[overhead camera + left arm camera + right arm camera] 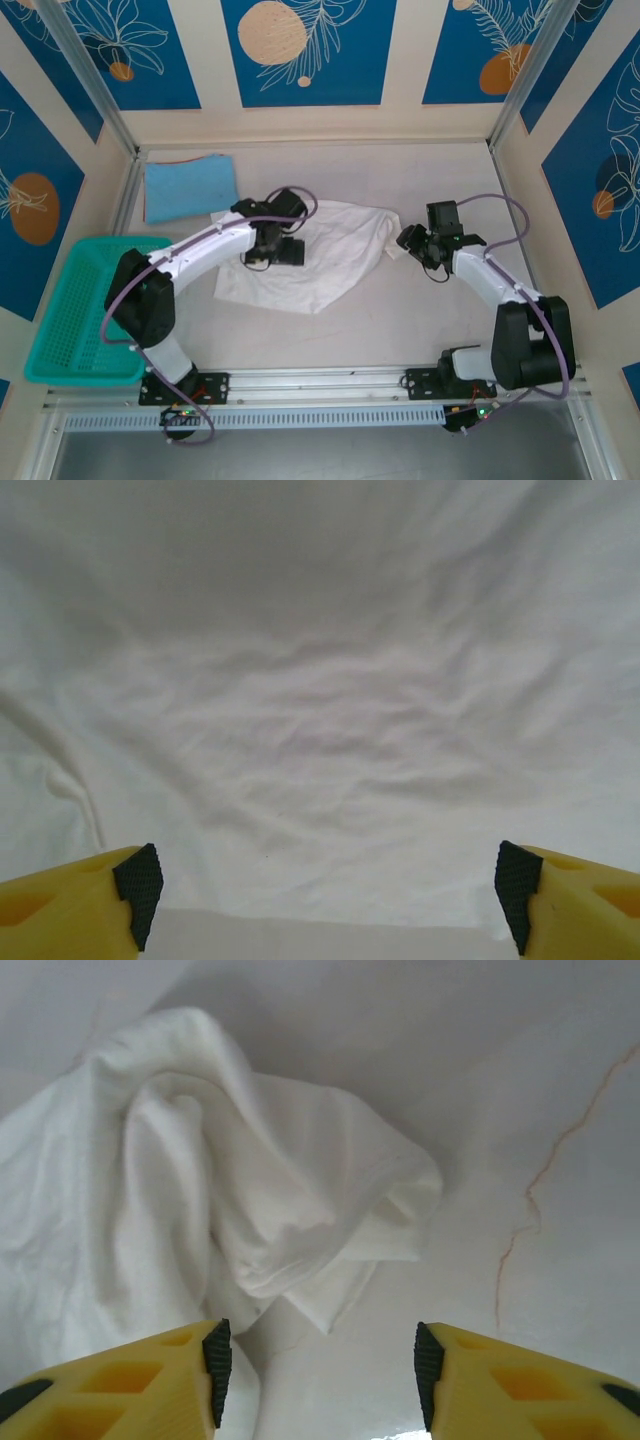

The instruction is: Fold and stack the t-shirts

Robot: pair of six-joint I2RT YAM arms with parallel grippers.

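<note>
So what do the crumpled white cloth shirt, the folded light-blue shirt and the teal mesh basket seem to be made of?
The white shirt looks like matte knit cotton, judging by its soft rounded folds. The light-blue shirt seems matte fabric too, lying flat with no shine; fibre unclear. The teal basket is probably moulded plastic, slightly glossy, with a stiff rim and regular perforations.

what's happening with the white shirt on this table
Two robot arms are working on a white cloth t-shirt lying spread out and wrinkled. The left tool hangs open over its body. The right tool is open by a bunched end, holding nothing. A folded light-blue cloth t-shirt lies at the far left, so the white one looks still to be folded and stacked.
</note>
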